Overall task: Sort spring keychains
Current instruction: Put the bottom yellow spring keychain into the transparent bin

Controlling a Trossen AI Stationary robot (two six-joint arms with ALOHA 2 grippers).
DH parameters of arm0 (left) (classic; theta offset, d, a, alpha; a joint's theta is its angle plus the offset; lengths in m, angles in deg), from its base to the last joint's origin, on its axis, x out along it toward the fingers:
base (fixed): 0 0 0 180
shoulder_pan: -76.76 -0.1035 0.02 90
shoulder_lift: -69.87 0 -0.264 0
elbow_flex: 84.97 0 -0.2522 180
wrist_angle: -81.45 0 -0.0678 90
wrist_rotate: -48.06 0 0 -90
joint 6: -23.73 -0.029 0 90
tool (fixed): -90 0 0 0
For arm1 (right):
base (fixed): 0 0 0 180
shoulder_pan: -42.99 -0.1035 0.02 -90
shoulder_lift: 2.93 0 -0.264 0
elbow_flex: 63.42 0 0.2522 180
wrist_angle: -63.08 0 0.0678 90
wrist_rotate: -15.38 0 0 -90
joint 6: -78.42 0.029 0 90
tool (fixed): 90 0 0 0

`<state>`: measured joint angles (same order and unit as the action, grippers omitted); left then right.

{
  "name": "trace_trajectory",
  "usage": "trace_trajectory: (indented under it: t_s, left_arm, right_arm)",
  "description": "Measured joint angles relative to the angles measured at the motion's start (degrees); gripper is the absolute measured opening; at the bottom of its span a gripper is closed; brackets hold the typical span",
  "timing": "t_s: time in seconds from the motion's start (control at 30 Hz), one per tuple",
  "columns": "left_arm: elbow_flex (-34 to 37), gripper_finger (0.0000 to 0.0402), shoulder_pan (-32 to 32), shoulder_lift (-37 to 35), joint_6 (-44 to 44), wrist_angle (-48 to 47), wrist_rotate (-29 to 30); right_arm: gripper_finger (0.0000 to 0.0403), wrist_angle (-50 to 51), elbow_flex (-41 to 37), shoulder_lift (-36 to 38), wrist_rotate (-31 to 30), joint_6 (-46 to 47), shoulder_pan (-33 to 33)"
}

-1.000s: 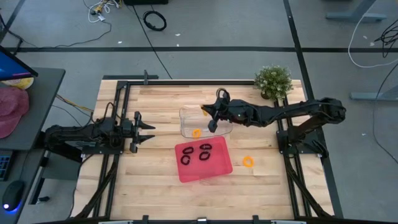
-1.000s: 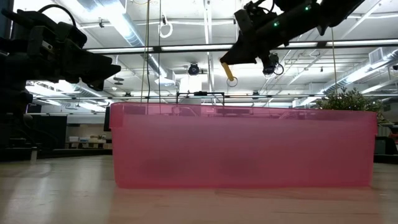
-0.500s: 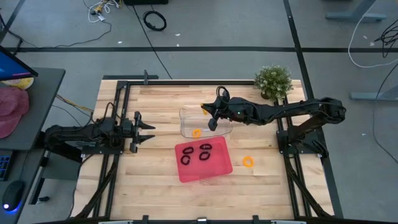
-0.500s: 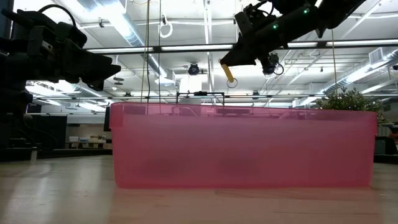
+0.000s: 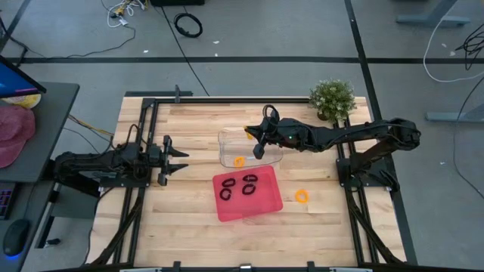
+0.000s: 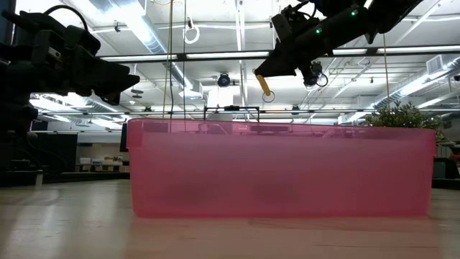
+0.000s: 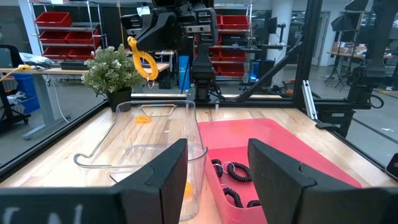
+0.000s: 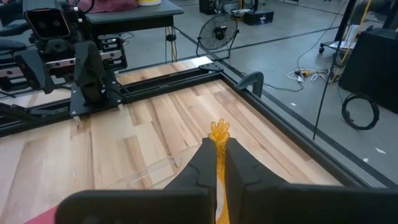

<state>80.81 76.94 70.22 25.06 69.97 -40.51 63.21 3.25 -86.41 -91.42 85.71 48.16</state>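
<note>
Sorting is well advanced but incomplete. The red tray (image 5: 266,205) holds the black spring keychains (image 5: 249,180); their exact count cannot be confirmed. The clear tray (image 5: 227,137) contains at least one orange keychain (image 5: 239,161). The right gripper (image 5: 249,135) hangs above the clear tray, fingers clenched on a second orange keychain (image 7: 142,58), not yet released. A third orange keychain (image 5: 302,196) lies on the table (image 5: 189,196), right of the red tray, awaiting pickup. The left gripper (image 5: 180,160) waits at the table's left side, fingers half parted and empty.
</note>
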Motion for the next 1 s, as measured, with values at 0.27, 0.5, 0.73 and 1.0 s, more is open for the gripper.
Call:
trace_trajectory:
  t_s: [0.27,0.5,0.73,1.0]
  left_arm:
    - [0.0,0.0172,0.0,0.0,0.0,0.0,0.0]
    - [0.0,0.0172,0.0,0.0,0.0,0.0,0.0]
    - [0.0,0.0172,0.0,0.0,0.0,0.0,0.0]
    - [0.0,0.0172,0.0,0.0,0.0,0.0,0.0]
  right_arm:
    - [0.0001,0.0,0.0,0.0,1.0,0.2,0.0]
    - [0.0001,0.0,0.0,0.0,1.7,0.7,-0.1]
    - [0.0001,0.0,0.0,0.0,2.9,1.3,-1.8]
    - [0.0001,0.0,0.0,0.0,2.9,1.7,-3.1]
